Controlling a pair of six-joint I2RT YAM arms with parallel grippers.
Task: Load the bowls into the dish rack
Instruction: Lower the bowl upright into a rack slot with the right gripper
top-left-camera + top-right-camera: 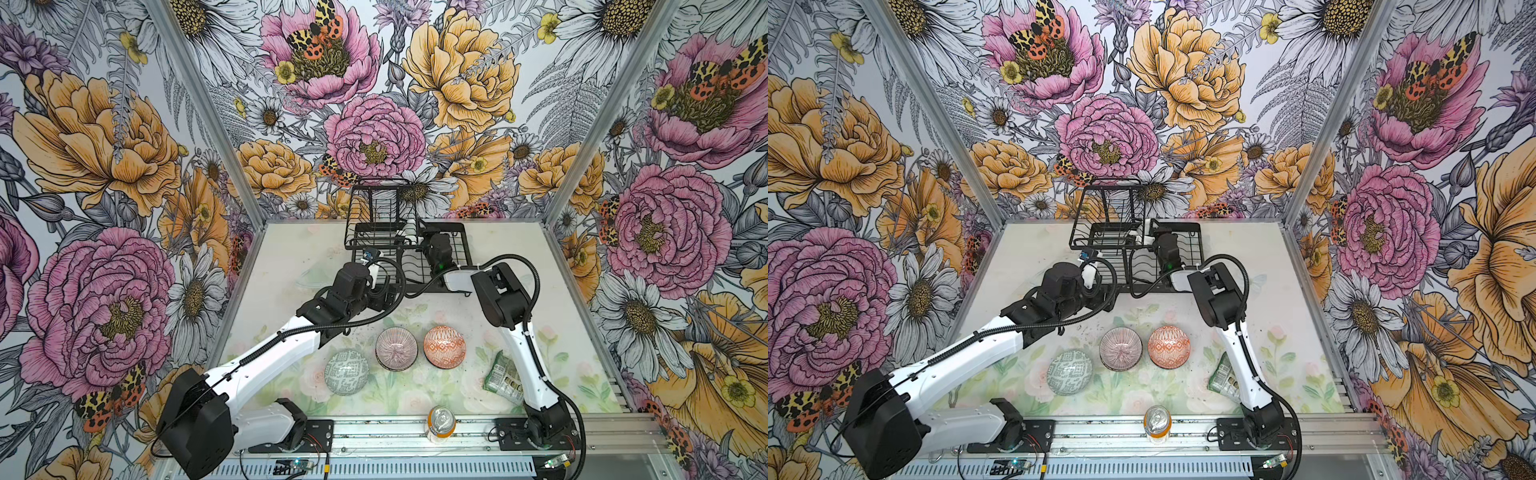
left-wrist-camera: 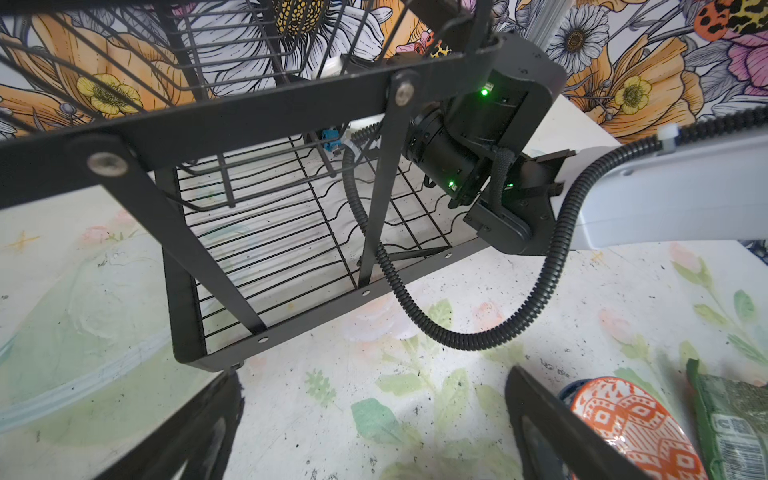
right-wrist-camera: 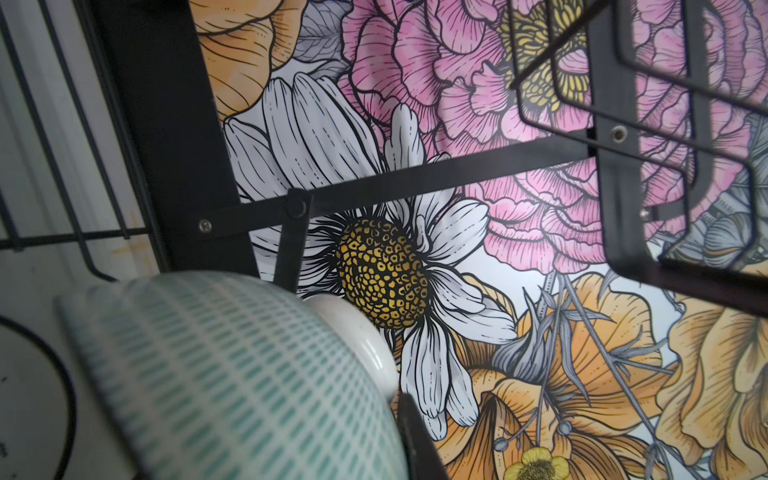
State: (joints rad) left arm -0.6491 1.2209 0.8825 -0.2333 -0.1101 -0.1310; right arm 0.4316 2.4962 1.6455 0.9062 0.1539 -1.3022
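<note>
**Pinching a pale teal bowl [image 3: 232, 374] inside the dish rack [image 1: 374, 216]**

Both top views show the rack standing at the far middle of the table [image 1: 291, 249]. My right arm reaches into the rack's lower tray from the right. My right gripper [image 1: 417, 236] is tucked beside the upper basket, where only a sliver of white shows at its tip. Three bowls sit upright nearer the front. The grey-green maze bowl [image 1: 346, 372] is leftmost and nearest. The pink-striped bowl [image 1: 396, 347] and the orange-white bowl [image 1: 444, 346] sit just beside each other behind it. A green snack packet [image 1: 500, 376] lies partly behind my right arm, and a drink can [image 1: 441, 424] stands on the front rail.

The left wrist view shows what the top views hide. My left gripper [image 2: 374, 374] is spread wide and empty over bare table, just in front of the rack's near corner. The orange-white bowl is near one finger but apart from it, with the packet beyond. My right wrist is visible inside the lower tier, though its bowl is not clear from this view.

Only the right wrist view shows the teal bowl close up. It is tilted on its side, with its patterned outside and white foot facing the camera. One black finger [image 3: 415, 440] presses its outer wall and the other finger is hidden, so the jaws are nearly together on the rim. Rack wires and frame bars stand close around the bowl.
</note>
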